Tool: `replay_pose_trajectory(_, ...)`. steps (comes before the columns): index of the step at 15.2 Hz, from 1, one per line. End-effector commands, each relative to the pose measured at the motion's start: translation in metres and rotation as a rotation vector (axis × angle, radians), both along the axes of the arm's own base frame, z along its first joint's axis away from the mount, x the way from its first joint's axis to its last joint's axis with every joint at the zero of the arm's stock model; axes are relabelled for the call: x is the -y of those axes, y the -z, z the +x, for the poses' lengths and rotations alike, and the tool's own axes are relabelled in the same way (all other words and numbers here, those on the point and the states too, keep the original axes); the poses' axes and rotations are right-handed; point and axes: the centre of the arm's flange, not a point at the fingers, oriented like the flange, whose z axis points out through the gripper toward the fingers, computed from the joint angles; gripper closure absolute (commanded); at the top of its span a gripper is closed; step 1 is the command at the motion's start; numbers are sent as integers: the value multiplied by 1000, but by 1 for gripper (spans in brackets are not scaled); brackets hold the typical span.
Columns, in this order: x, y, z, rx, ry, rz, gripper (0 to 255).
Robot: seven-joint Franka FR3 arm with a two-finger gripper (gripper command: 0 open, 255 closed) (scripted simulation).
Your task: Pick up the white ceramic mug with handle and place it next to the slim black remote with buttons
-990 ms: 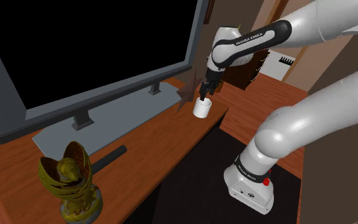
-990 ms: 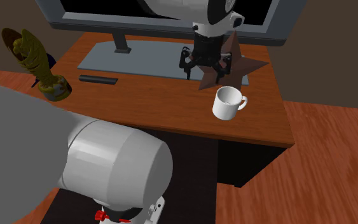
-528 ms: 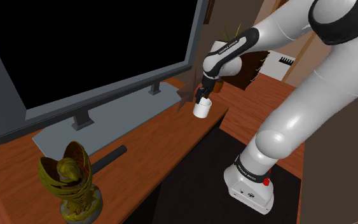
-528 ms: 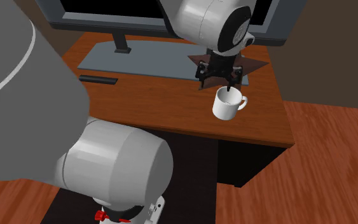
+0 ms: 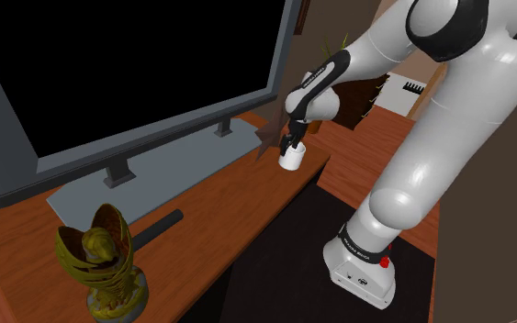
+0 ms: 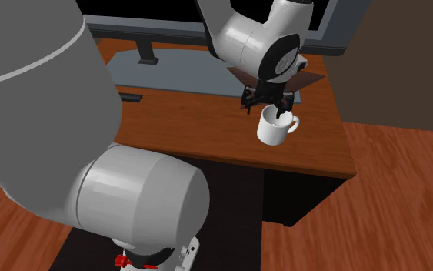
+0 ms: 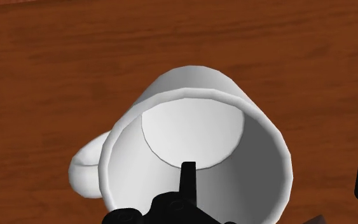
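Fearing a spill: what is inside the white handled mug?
Only one finger of the black gripper; the floor of the white handled mug is bare. The gripper hides some inner wall.

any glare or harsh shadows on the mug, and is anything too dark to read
Wrist view: no glare on the white mug; its inner wall shades smoothly to grey near the gripper. Shoulder view: the TV screen is flat black, with no reflections. Second exterior view: the mug is evenly lit, and the arm's big near link sits in grey shade.

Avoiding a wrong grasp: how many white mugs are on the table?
1: the white mug stands near the table edge, under the pincer; the arm may hide others.
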Motion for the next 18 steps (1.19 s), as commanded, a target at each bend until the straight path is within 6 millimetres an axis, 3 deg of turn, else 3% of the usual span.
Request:
replay_pose_trajectory(1,-1,7,-1,1,1,0,0)
replay_pose_trajectory(8,-1,7,-1,1,0,0,0)
replay_pose_trajectory(9,-1,7,-1,1,0,0,255)
replay_pose_trajectory(18,-1,7,-1,1,1,0,255)
